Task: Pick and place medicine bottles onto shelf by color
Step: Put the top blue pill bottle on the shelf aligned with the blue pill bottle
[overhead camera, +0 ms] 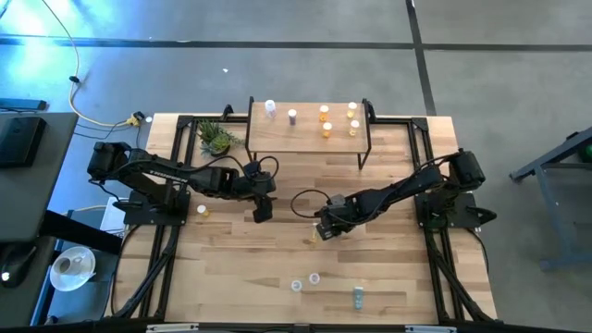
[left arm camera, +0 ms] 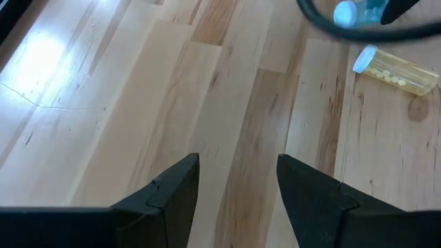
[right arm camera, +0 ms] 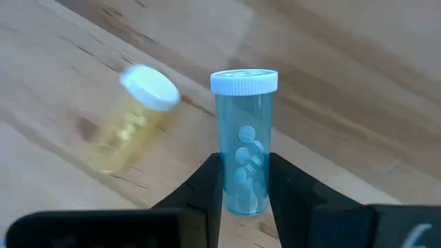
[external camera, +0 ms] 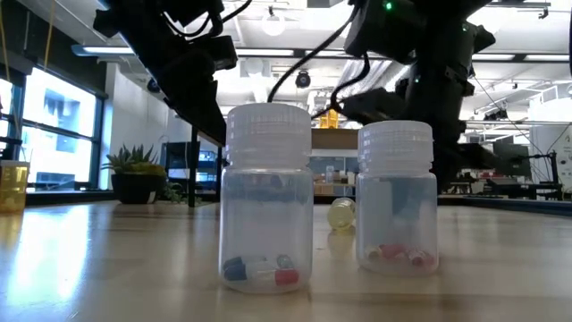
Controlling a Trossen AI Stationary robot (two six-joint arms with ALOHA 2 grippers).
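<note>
My right gripper (right arm camera: pixel 244 189) is shut on a teal-blue medicine bottle (right arm camera: pixel 244 138) with a white cap, over the middle of the table (overhead camera: pixel 324 228). Beside it a yellow bottle (right arm camera: pixel 131 127) with a white cap lies on its side on the wood. My left gripper (left arm camera: pixel 238 186) stands open over bare planks left of centre (overhead camera: pixel 262 209), touching nothing. The shelf (overhead camera: pixel 305 139) stands at the far edge. On its board are a white bottle (overhead camera: pixel 270 108), a pink one (overhead camera: pixel 292 117), two orange ones (overhead camera: pixel 326 121) and two yellow ones (overhead camera: pixel 353 118). My right gripper pinches the teal-blue bottle's body near its bottom end (right arm camera: pixel 244 196) between the two fingers. The fingers come steeply from above and lie across the bottle. The capped end (right arm camera: pixel 244 81) points away from the wrist. Whether the bottle still rests on the table I cannot tell.
Two clear bottles (overhead camera: pixel 306 281) stand and a teal one (overhead camera: pixel 358 296) lies near the front edge; the clear ones fill the low view (external camera: pixel 266 197). A yellow bottle (overhead camera: pixel 202 211) stands by the left arm. A green potted plant (overhead camera: pixel 215 137) sits left of the shelf.
</note>
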